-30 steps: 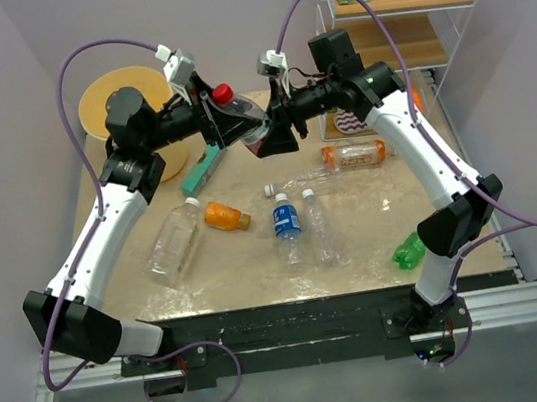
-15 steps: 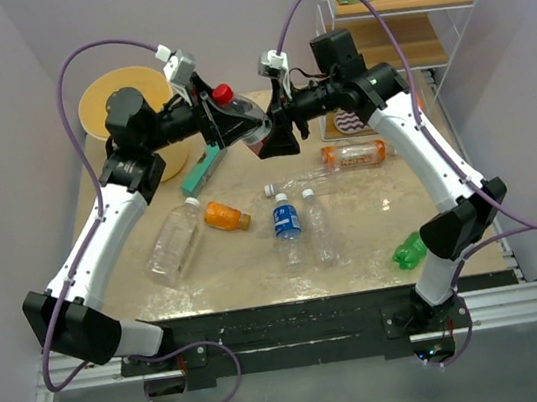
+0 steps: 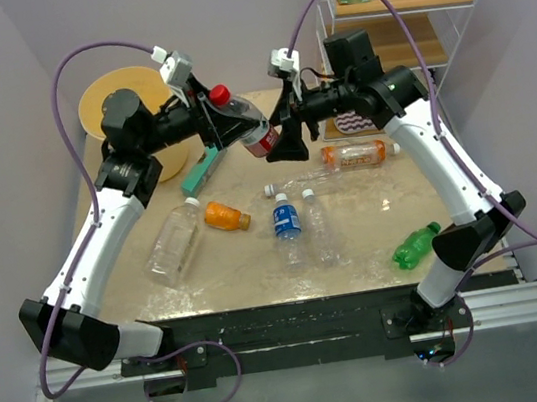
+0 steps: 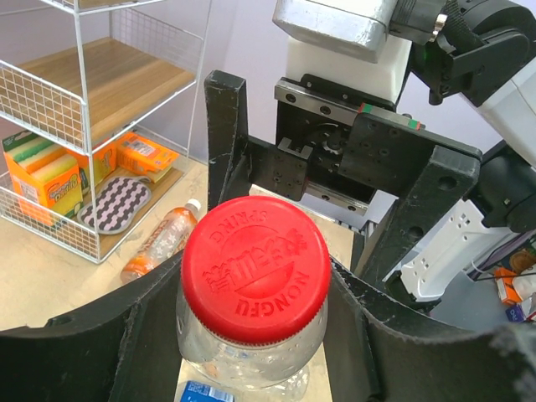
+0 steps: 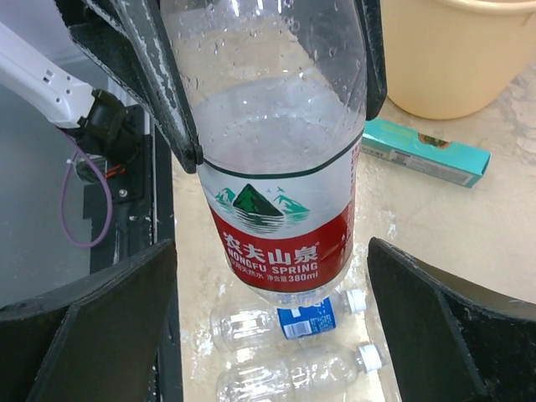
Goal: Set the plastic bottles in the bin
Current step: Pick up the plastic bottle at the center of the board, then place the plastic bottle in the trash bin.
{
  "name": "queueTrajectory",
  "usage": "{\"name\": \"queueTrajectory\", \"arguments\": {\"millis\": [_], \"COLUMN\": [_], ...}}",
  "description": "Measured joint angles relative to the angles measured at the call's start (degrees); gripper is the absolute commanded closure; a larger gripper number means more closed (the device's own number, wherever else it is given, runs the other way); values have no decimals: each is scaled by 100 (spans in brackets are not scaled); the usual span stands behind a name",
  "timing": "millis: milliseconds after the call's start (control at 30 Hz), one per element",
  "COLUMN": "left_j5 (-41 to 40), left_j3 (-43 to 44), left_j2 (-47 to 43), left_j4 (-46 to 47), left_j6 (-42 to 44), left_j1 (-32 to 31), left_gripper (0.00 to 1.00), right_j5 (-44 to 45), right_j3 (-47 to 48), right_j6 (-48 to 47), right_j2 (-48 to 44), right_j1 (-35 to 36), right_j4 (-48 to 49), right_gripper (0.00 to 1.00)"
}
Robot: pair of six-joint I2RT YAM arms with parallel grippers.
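My left gripper point(image 3: 214, 118) is shut on the neck end of a clear bottle with a red cap and red label point(image 3: 248, 128), held in the air above the table's back. The left wrist view looks down on the red cap point(image 4: 255, 266), the bottle pinched below it between the left gripper point(image 4: 254, 339) fingers. My right gripper point(image 3: 289, 139) stands open just right of the bottle's base. In the right wrist view the bottle point(image 5: 280, 167) hangs clear of the right gripper point(image 5: 272, 327) fingers. The bin point(image 3: 94, 94) stands at the back left, also seen as the bin point(image 5: 452, 59).
On the table lie an orange bottle point(image 3: 227, 215), a large clear bottle point(image 3: 173, 240), a blue-labelled bottle point(image 3: 286, 221), two clear bottles point(image 3: 322, 231), an orange-labelled bottle point(image 3: 355, 155) and a green bottle point(image 3: 415, 246). A teal box point(image 3: 202, 173) lies near the bin. A wire rack point(image 3: 421, 6) stands back right.
My right gripper has opened, let go of the bottle's base and begun to draw back to the right. The left gripper keeps its hold.
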Motion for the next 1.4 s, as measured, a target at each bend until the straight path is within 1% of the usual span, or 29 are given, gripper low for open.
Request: {"name": "queueTrajectory", "arguments": {"millis": [367, 667, 933, 1167, 1400], "left_j5": [-90, -205, -474, -739, -1327], "left_j3": [44, 262, 520, 662, 920], "left_j2": [-52, -153, -179, -216, -243], "left_j4": [-111, -249, -498, -702, -1172], "left_j6": [0, 9, 144, 238, 651], "left_j1": [31, 251, 706, 1316, 1453], "left_gripper": [100, 100, 100, 100, 100], "right_j5": [393, 944, 1405, 1858, 2361], "right_j3": [-402, -636, -855, -1078, -1200], "right_j6": [-70, -177, -219, -216, -210], "right_j2": [-133, -439, -754, -935, -986], "right_j1": [0, 0, -4, -46, -133], "right_j4": [-35, -44, -22, 20, 83], "right_gripper": [1, 1, 1, 1, 1]}}
